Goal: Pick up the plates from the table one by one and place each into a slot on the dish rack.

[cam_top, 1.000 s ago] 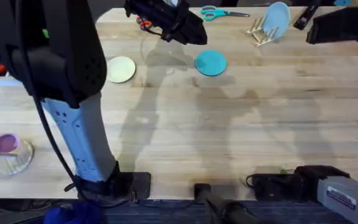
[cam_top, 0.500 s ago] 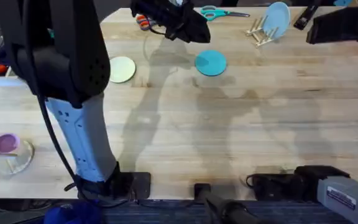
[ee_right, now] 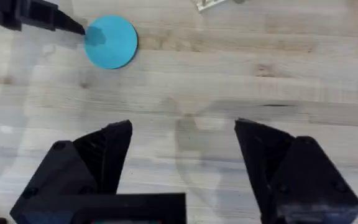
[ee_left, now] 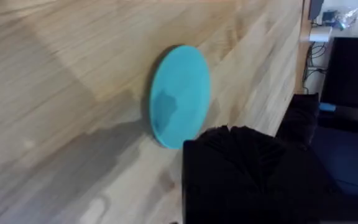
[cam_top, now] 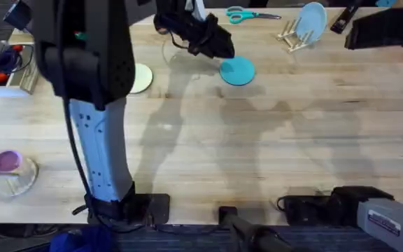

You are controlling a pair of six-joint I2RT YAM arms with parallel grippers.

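Plates on the desk, left gripper (cam_top: 222, 50) closing in on the teal one.
Teal plate (cam_top: 237, 71) lies flat at 12 o'clock on the desk (cam_top: 257, 140); the flat rim may slip sideways under the gripper, which is shut. Right gripper (ee_right: 182, 146) hangs wide open, empty. Dish rack (cam_top: 294, 36) at 1 o'clock holds one light blue plate (cam_top: 312, 19); cream plate (cam_top: 141, 77) waits at 11 o'clock.
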